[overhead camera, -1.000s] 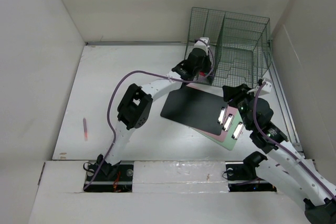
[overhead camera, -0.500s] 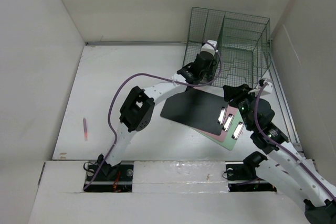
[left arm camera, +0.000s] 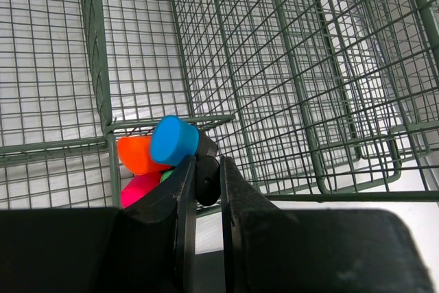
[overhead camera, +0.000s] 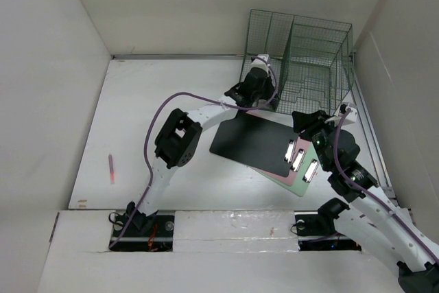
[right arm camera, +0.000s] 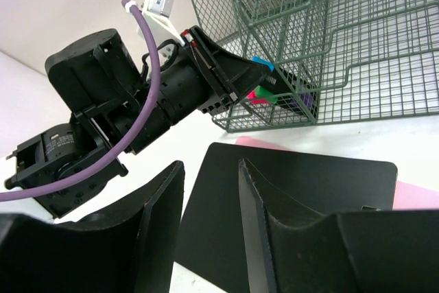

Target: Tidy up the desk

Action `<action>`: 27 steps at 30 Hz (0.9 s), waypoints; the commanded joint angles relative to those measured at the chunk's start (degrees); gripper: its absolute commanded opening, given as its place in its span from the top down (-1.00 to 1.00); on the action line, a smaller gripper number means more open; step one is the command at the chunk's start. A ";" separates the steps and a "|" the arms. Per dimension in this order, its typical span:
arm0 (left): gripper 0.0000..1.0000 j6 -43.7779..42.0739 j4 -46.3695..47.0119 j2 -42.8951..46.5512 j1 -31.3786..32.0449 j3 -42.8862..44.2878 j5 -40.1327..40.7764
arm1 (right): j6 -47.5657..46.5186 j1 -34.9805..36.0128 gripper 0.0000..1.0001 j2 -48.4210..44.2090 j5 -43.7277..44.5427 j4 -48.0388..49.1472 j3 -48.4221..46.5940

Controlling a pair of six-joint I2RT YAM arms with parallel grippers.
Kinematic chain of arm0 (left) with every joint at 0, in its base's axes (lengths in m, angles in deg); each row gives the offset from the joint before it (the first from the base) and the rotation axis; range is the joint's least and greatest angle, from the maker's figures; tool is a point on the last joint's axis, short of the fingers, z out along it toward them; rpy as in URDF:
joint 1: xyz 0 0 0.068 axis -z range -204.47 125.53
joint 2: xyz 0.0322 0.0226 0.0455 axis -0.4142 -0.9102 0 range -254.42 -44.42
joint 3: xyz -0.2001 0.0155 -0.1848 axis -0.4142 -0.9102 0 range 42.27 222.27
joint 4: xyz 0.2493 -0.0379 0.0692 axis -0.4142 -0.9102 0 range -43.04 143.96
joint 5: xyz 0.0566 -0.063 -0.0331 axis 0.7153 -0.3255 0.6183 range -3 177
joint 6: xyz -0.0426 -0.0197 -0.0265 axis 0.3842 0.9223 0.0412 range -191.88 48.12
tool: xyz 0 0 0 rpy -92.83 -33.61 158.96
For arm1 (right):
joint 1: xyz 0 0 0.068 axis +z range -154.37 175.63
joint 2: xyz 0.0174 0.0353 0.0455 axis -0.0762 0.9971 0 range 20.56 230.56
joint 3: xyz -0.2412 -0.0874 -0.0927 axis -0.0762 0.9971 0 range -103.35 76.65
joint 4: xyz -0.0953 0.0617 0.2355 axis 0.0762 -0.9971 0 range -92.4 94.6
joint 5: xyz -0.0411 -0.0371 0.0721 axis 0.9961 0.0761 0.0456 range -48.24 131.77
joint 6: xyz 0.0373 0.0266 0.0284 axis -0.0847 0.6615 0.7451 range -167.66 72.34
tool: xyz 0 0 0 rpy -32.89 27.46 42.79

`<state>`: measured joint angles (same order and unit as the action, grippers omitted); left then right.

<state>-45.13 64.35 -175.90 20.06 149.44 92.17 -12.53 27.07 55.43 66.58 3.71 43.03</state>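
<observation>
My left gripper (overhead camera: 269, 98) is at the front left corner of the dark green wire rack (overhead camera: 309, 60). It is shut on a black marker with a blue cap (left arm camera: 173, 140). In the left wrist view the marker's black body (left arm camera: 206, 178) sits between the fingers, at the rack's low front compartment. Orange (left arm camera: 134, 154) and pink (left arm camera: 140, 187) capped markers lie right beside it. My right gripper (overhead camera: 306, 123) is open and empty above the right end of a black clipboard (overhead camera: 250, 141) on the white desk (overhead camera: 151, 114). The clipboard also shows in the right wrist view (right arm camera: 309, 197).
A pink board (overhead camera: 291, 180) lies under the black clipboard, with one white clip (overhead camera: 300, 159) at its right end. A pink pen (overhead camera: 110, 168) lies alone at the desk's left. White walls close in the left, back and right sides.
My left wrist swung right toward the rack, then back left a little, still holding the marker. The right arm and the clipboard have not moved.
</observation>
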 commanded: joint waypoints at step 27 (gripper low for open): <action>0.10 -3.71 -3.81 11.15 2.31 -8.29 7.14 | -0.42 -0.33 0.03 1.77 1.46 3.17 0.32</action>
<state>-48.11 61.38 -170.24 22.03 142.58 99.14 -12.51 27.07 56.87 66.96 3.76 43.09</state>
